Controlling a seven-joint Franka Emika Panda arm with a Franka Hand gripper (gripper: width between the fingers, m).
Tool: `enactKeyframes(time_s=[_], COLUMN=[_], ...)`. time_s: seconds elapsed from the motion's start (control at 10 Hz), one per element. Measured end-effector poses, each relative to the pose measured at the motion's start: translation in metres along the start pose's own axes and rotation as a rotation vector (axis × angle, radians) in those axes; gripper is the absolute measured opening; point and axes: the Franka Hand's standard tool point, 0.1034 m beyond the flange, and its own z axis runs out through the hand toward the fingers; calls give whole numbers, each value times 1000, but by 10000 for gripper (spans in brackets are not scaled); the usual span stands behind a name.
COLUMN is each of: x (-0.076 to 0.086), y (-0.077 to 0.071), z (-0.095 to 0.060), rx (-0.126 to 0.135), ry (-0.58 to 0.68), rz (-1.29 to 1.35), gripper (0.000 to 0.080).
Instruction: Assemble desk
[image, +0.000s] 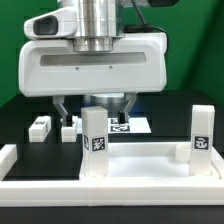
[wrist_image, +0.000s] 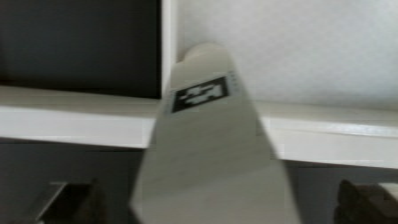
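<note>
While its jaws stand wide apart, the hand (image: 96, 112) straddles 1 upright leg (wrist_image: 208, 150) (tagged), gripping nothing.

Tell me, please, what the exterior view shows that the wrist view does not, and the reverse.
Exterior only: the white housing of the end effector, a second upright leg, two loose legs, the marker board. Both: clear gaps between each finger and the near leg, and that tagged near leg standing on the desk top.

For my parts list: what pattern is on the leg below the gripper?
White leg with a black-and-white square tag; clearest in the wrist view.
</note>
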Motion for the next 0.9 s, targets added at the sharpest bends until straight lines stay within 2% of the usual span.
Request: enactKeyframes(time_s=[0.4,0.5,0.6,0.7,0.8,0.9], x=[-1,-14,-20,-10,-12,-13], y=[0,-9,-16,-12,-12,-12], z=[1,2,1,1,2,2], rx=[0,42,80,63,64,64], ry=[-2,-95,-191,-155,-158,-159], rz=[-12,-12,-24,-23,-23,-22], gripper=[649,649,649,649,617,481])
